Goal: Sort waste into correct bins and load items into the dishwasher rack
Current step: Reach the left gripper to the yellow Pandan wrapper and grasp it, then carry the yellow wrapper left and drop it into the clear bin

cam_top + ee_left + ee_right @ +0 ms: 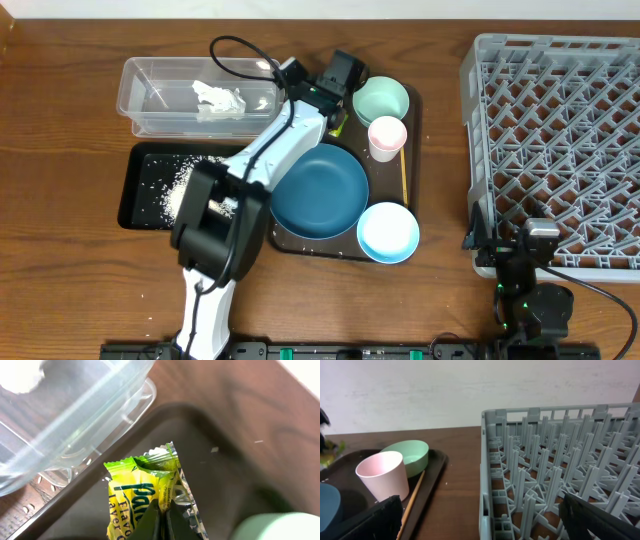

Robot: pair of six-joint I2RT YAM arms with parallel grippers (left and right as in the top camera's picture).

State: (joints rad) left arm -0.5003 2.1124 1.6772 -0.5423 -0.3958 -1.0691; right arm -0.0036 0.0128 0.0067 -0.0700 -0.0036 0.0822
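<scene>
- One grey dishwasher rack (pixel 555 150) fills the right side, with its left wall facing a strip of bare wooden table (pixel 440 150).
- Left of that strip lies the dark brown serving tray (pixel 412 150), its long axis running near to far.
- The large blue plate (pixel 320 190) sits on the tray's left half, its rim over the tray's left edge.
- The clear tub (pixel 150 95) stands far left with its long axis left to right, and crumpled paper (pixel 218 98) lies inside.
- The black tray (pixel 140 205) lies just near of the tub and holds scattered rice (pixel 175 185).
- The light blue bowl (pixel 388 232) sits at the serving tray's near right corner.
- The mint green bowl (pixel 382 100) sits at its far right corner.
- The pink cup (pixel 388 137) stands upright just near of the mint bowl.
- The chopstick (pixel 404 180) lies along the tray's right edge, pointing near to far.
- The right gripper (pixel 480 520) hangs at the rack's near left corner, fingers wide apart and holding nothing.
- The left gripper (pixel 161 512) has its fingers pinched together on the yellow-green wrapper (pixel 140 490) over the serving tray's far left corner, beside the tub. The wrapper's long axis runs away from the fingers, crimped end toward the tub.
</scene>
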